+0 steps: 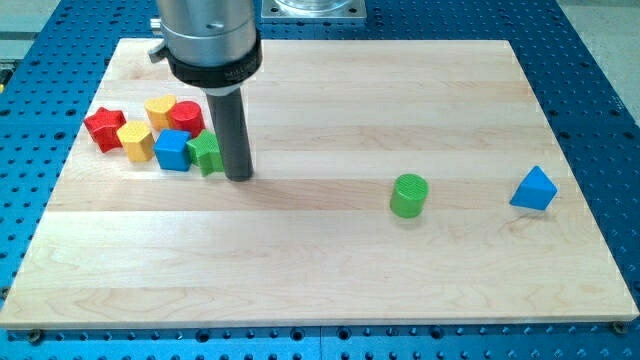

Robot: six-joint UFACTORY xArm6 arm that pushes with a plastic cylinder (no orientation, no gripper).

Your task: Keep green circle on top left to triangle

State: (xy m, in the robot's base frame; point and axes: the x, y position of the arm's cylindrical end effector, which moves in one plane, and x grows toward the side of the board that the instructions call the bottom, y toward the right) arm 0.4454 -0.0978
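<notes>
A green circle block [408,195] stands on the wooden board right of the middle. A blue triangle block [533,189] lies further toward the view's right, level with it. My tip [239,178] rests on the board at the left, far from both, just right of a green block [207,153] that it partly hides.
A cluster sits at the view's left: a red star [104,127], a yellow block [136,140], a yellow block [160,110], a red cylinder [186,118] and a blue cube [172,150]. The wooden board [330,270] lies on a blue perforated table.
</notes>
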